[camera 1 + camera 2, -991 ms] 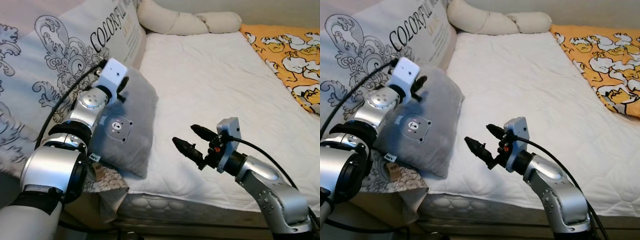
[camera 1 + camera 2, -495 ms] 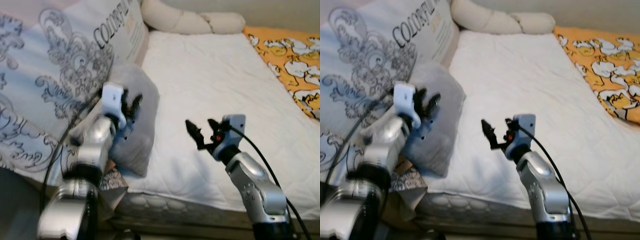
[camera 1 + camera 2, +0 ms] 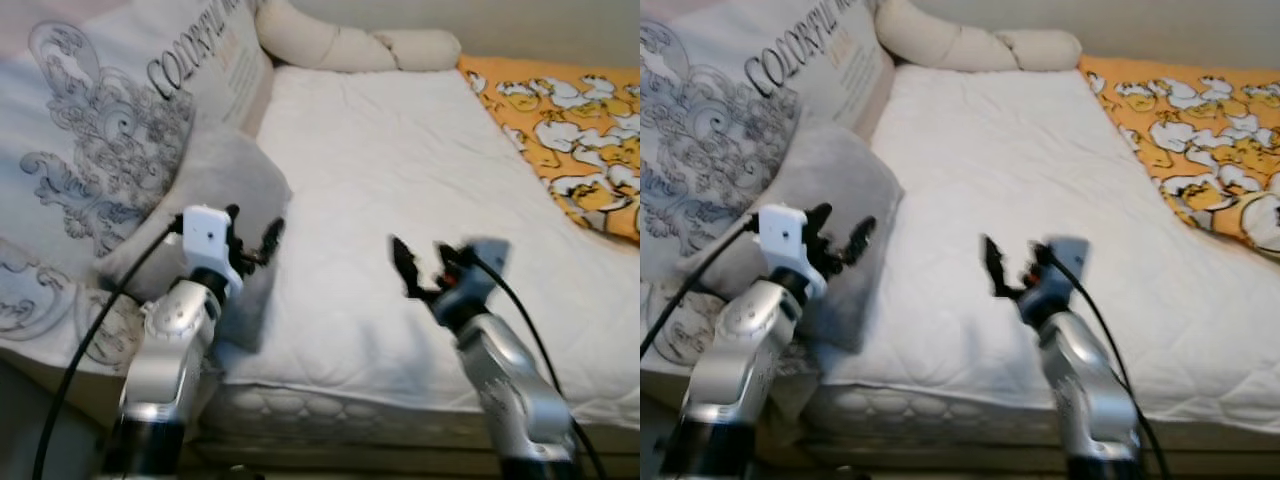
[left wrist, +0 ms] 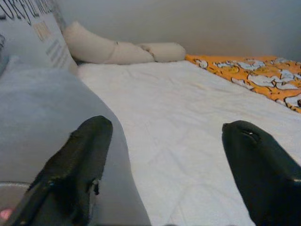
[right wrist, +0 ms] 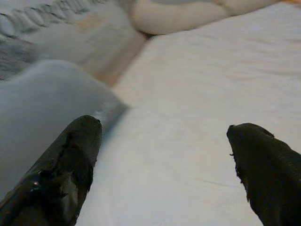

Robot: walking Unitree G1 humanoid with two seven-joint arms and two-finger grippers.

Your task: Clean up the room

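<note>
Nearest, the left tool (image 3: 252,240) has let go of the soft grey pillow (image 3: 215,185) it gripped a second ago and now hangs just off its near edge, fingers spread and empty, while the right tool (image 3: 420,268), also wide open and holding nothing, hovers over the quilted white mattress (image 3: 400,170) (both look done with this placement). The pillow slumps against the big scroll-printed cushion (image 3: 90,150) at the bed's left; farther off lie a plump cream bolster (image 3: 350,45) and an orange patterned blanket (image 3: 560,120).
</note>
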